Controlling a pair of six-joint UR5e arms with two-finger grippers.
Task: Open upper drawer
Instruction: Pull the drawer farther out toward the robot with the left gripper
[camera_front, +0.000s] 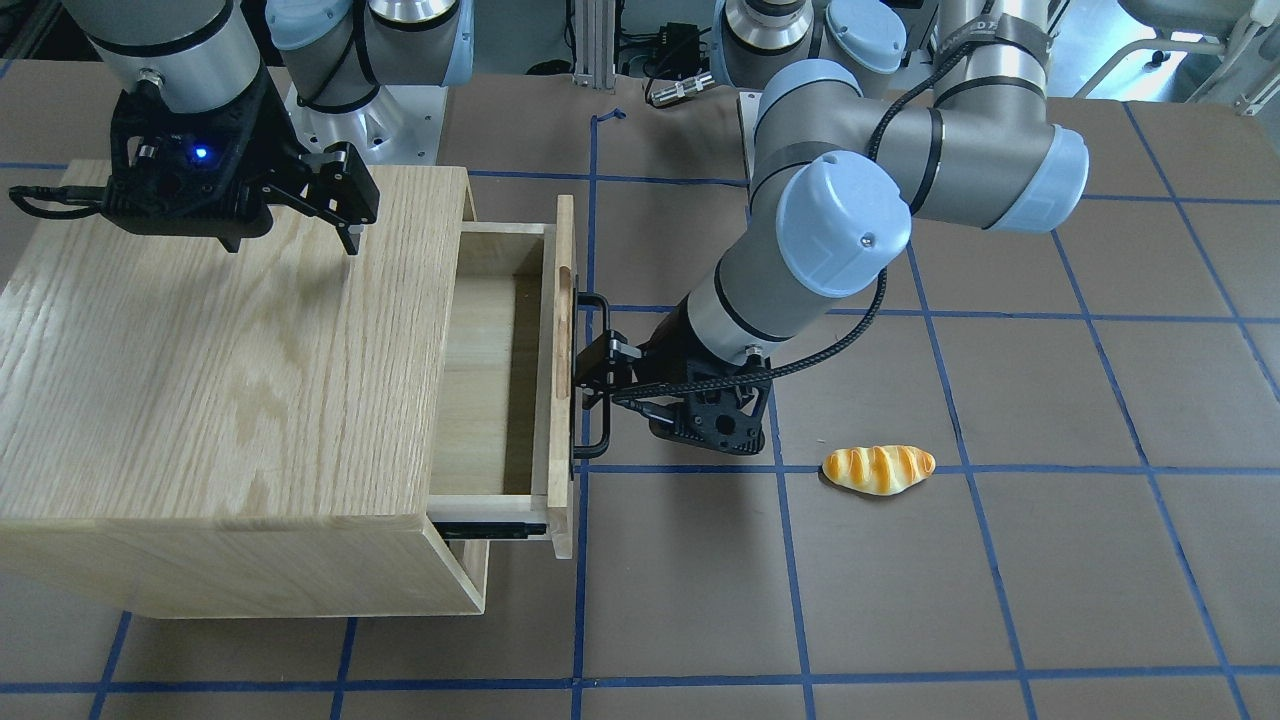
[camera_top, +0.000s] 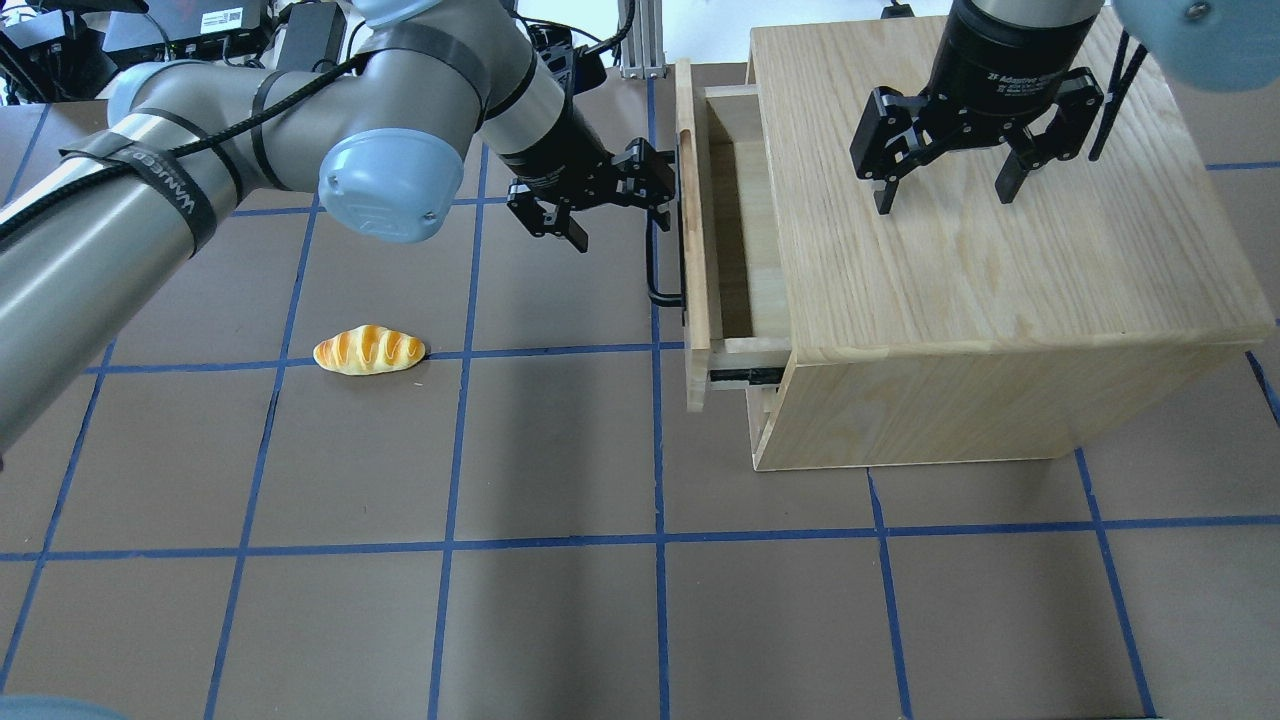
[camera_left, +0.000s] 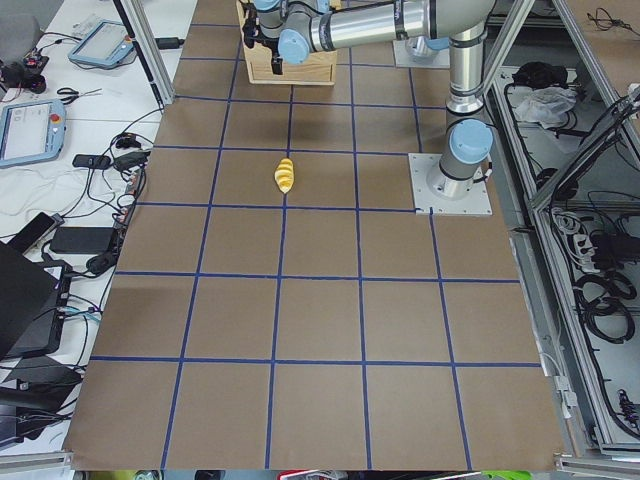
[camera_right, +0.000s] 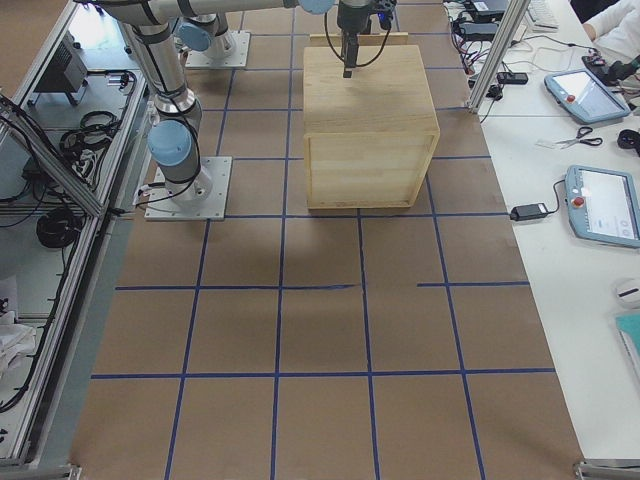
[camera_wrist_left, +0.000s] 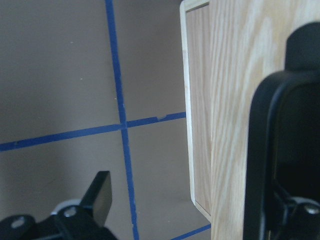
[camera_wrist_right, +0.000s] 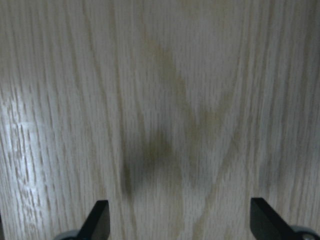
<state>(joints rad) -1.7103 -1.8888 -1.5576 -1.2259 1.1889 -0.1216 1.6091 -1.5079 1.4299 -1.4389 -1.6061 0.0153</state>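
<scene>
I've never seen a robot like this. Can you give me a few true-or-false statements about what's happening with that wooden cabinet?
1. The upper drawer is partly pulled out. True.
2. A bread roll lies inside the drawer. False: the bread roll lies on the table, and the part of the drawer that shows looks empty.
3. The right claw is clamped shut on the cabinet. False: it hangs open above the cabinet top.
4. The left claw is at the drawer's black handle. True.
</scene>
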